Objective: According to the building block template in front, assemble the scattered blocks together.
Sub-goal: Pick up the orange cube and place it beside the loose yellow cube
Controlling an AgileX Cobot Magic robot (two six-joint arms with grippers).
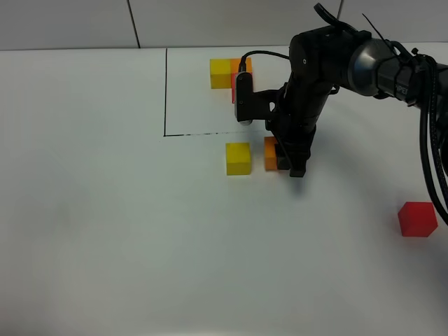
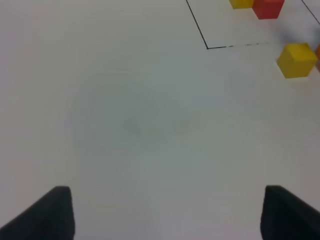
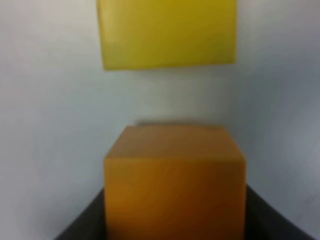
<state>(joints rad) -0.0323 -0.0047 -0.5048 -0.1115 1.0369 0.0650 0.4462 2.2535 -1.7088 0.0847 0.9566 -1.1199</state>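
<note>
Right hand [image 1: 290, 168], fingers apart, is around the orange block [image 1: 269, 155] mid-frame (left hand [image 2: 167, 215] gaping, empty). An off-centre nudge risks twisting it, knocking the yellow block [image 1: 238, 158] askew.

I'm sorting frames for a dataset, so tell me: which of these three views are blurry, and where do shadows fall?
Exterior high view: sharp, evenly lit, soft shadow under the right gripper. Left wrist view: slightly soft, faint grey patch on the table. Right wrist view: blurriest, the orange block and yellow block out of focus.
</note>
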